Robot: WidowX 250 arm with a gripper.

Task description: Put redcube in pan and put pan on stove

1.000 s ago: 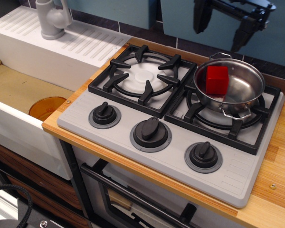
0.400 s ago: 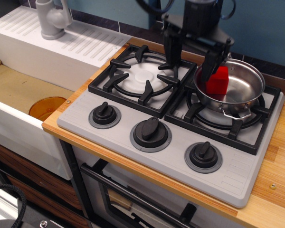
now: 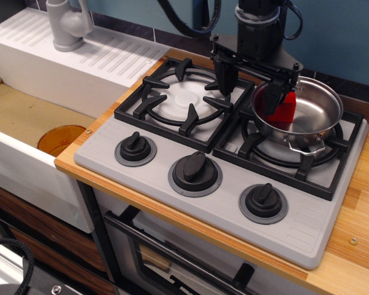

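Note:
The shiny steel pan (image 3: 317,110) sits on the right burner of the light grey stove (image 3: 154,169), with its wire loop handle toward the front. The redcube (image 3: 287,108) lies inside the pan at its left side. My black gripper (image 3: 251,89) hangs open and empty over the pan's left rim. Its left finger (image 3: 226,80) is outside the pan, above the gap between the burners. Its right finger (image 3: 275,95) reaches into the pan right in front of the cube and hides part of it. I cannot tell if it touches the cube.
The left burner grate (image 3: 184,98) carries nothing. Three black knobs (image 3: 195,172) line the stove front. A white sink (image 3: 24,117) with a grey faucet (image 3: 67,24) and an orange drain lies to the left. A wooden counter edge (image 3: 357,246) runs at the right.
The gripper came from the upper right, down and to the left, to the pan's left rim, and has since sunk slightly lower. The pan and the cube have not moved.

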